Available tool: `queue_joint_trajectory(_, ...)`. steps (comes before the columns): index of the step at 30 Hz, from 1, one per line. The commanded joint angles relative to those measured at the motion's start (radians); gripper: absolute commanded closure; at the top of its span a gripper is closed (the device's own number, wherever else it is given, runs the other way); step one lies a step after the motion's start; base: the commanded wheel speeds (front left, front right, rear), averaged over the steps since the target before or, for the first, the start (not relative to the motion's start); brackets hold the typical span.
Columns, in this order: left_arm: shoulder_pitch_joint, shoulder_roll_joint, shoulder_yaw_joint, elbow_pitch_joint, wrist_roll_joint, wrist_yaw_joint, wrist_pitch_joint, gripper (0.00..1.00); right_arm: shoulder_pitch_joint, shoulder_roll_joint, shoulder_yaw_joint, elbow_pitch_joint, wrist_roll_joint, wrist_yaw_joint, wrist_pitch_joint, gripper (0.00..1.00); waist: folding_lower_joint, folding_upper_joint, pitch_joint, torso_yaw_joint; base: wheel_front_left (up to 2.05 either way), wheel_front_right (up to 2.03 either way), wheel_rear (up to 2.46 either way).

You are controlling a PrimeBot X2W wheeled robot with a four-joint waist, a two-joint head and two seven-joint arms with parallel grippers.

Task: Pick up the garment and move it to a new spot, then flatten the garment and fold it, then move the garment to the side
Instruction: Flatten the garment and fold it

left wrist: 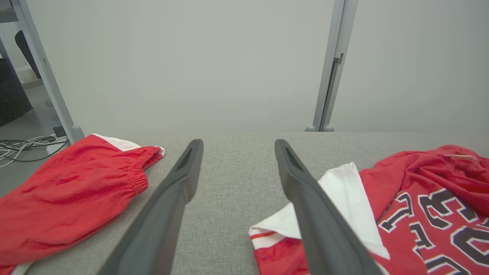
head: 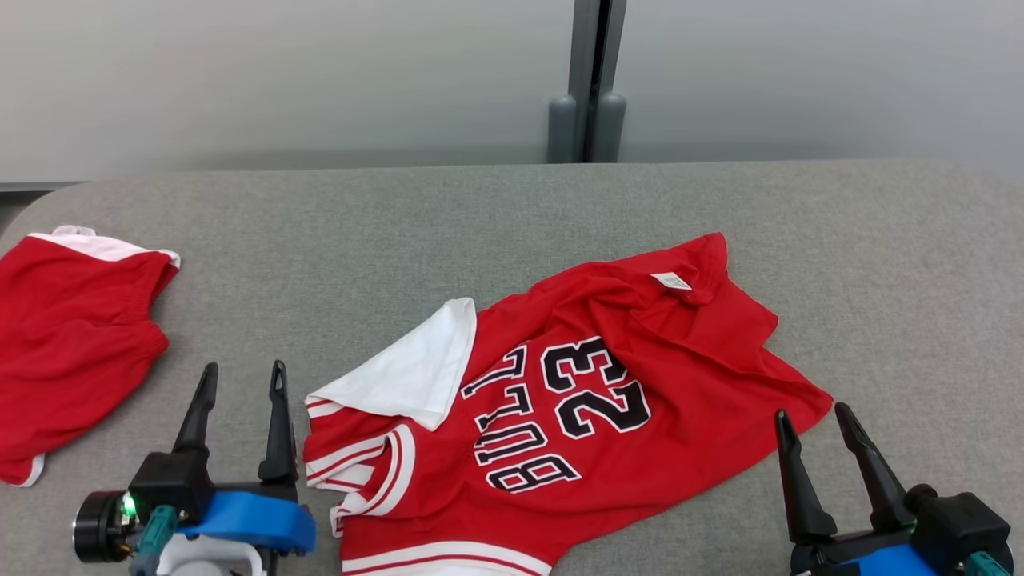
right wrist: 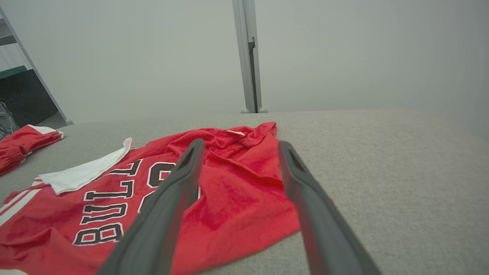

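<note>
The garment (head: 560, 400) is a red jersey with "BULLS 23" lettering and white trim, lying crumpled on the grey table, its white sleeve folded over at the left. It also appears at the right of the left wrist view (left wrist: 420, 214) and in the right wrist view (right wrist: 191, 198). My left gripper (head: 240, 380) stands open just left of the jersey, holding nothing. At the jersey's lower right corner my right gripper (head: 812, 420) is open too, hovering near the hem with nothing between its fingers.
Red shorts (head: 72, 344) with white trim lie at the table's left edge (left wrist: 76, 191). The grey table (head: 400, 216) stretches back to a pale wall with a metal post (head: 588, 80). Cables lie on the floor past the table's left end (left wrist: 23, 147).
</note>
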Motion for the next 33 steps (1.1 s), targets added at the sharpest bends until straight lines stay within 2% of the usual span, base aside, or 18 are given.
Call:
queue_joint_trajectory(1,-0.032,0.013,-0.003,0.023,0.007,-0.007,-0.003,0.00,-0.019,0.000,0.004,0.002,0.003,0.000,-0.001,0.00,0.0000,0.0001,0.008,-0.004,0.00,0.00,0.00)
queue_joint_trajectory(10,-0.118,0.063,-0.055,0.269,-0.003,-0.033,0.002,0.00,-0.039,-0.001,0.013,0.034,0.008,0.000,-0.010,0.00,0.0000,0.0001,0.041,-0.036,0.00,0.00,0.00)
queue_joint_trajectory(16,-0.154,0.075,-0.108,0.406,-0.038,-0.040,0.029,0.00,-0.053,-0.001,0.012,0.045,0.007,0.000,-0.017,0.00,0.0000,0.0001,0.051,-0.044,0.00,0.00,0.00)
queue_joint_trajectory(27,-0.189,0.077,-0.249,0.514,-0.142,-0.043,0.048,0.00,-0.070,-0.001,0.015,0.062,0.018,0.000,-0.026,0.00,0.0000,0.0001,0.076,-0.051,0.00,0.00,0.00)
queue_joint_trajectory(28,-0.190,0.078,-0.261,0.520,-0.156,-0.043,0.047,0.25,-0.073,-0.001,0.016,0.064,0.020,0.000,-0.028,0.00,0.0000,0.0001,0.077,-0.052,0.00,0.00,0.00)
queue_joint_trajectory(29,-0.193,0.080,-0.273,0.527,-0.168,-0.043,0.048,0.39,-0.075,-0.001,0.017,0.066,0.020,0.000,-0.028,0.00,0.0000,0.0001,0.078,-0.053,0.00,0.00,0.00)
queue_joint_trajectory(30,-0.198,0.082,-0.283,0.534,-0.178,-0.043,0.053,0.84,-0.076,-0.001,0.019,0.067,0.020,0.000,-0.030,0.00,0.0000,0.0001,0.078,-0.054,0.00,0.00,0.00)
queue_joint_trajectory(31,-0.203,0.087,-0.290,0.542,-0.187,-0.043,0.056,1.00,-0.078,-0.001,0.020,0.069,0.021,0.000,-0.030,0.00,0.0000,0.0001,0.079,-0.056,0.00,0.00,0.00)
queue_joint_trajectory(33,-0.216,0.095,-0.304,0.553,-0.206,-0.039,0.054,1.00,-0.078,-0.001,0.024,0.071,0.023,0.000,-0.032,0.00,0.0000,0.0001,0.081,-0.059,0.00,0.00,0.00)
